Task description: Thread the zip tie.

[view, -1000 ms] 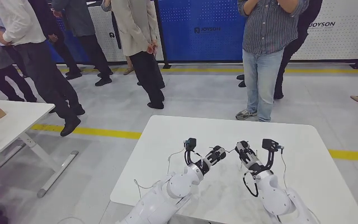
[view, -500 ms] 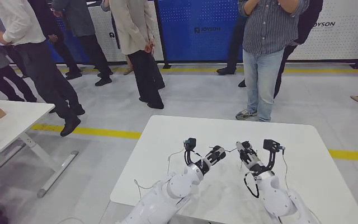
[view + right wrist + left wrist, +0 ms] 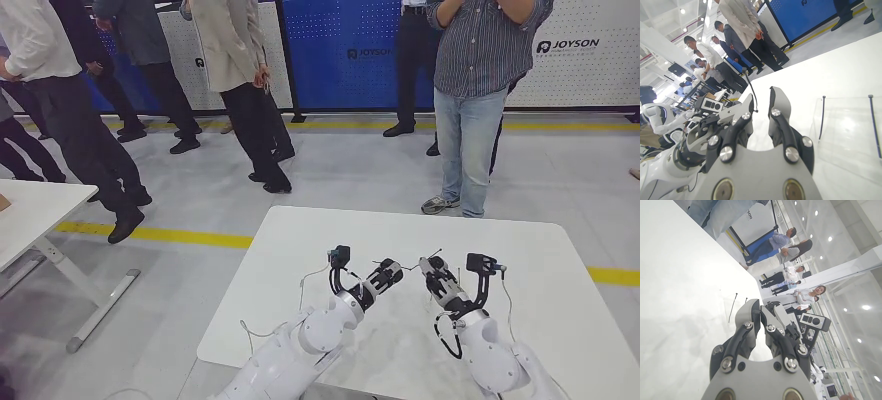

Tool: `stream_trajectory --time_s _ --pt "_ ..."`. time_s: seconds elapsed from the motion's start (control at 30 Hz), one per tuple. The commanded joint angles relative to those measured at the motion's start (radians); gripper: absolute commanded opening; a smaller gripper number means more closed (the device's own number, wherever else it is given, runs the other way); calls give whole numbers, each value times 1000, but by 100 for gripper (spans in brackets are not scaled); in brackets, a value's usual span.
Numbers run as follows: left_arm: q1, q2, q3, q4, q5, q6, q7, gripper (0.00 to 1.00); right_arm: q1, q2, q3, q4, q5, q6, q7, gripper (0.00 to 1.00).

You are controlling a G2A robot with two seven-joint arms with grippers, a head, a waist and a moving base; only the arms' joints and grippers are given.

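Your left gripper (image 3: 760, 312) has its fingers (image 3: 746, 313) pressed together at the tips, over the white bench (image 3: 677, 275). Just behind those tips you see the right gripper (image 3: 774, 308), very near; whether the two touch you cannot tell. On the bench beyond lies a dark zip tie (image 3: 732, 308), nearly straight, apart from both grippers.
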Motion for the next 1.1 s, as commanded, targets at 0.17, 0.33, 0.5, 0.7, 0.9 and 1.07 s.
stream_trajectory --time_s 0.17,0.33,0.5,0.7,0.9,1.07 --pt "6 0 -4 -4 8 -6 -2 0 -2 -2 4 -5 -13 3 -3 0" --pt "11 -1 -7 -12 9 -15 -10 0 -1 -4 -1 0 -14 -5 6 0" --pt "15 -1 -7 -17 15 -18 -16 0 4 -6 -1 8 -7 -24 18 0" --pt "16 -3 -7 -14 30 0 -5 0 -9 -5 12 -1 -18 -30 4 0" --pt "19 -3 -6 -21 48 8 -1 10 -17 -5 16 -8 -29 -30 0 0" --pt "22 -4 -6 -24 55 12 -4 35 -20 -6 18 -11 -32 -31 -1 0"
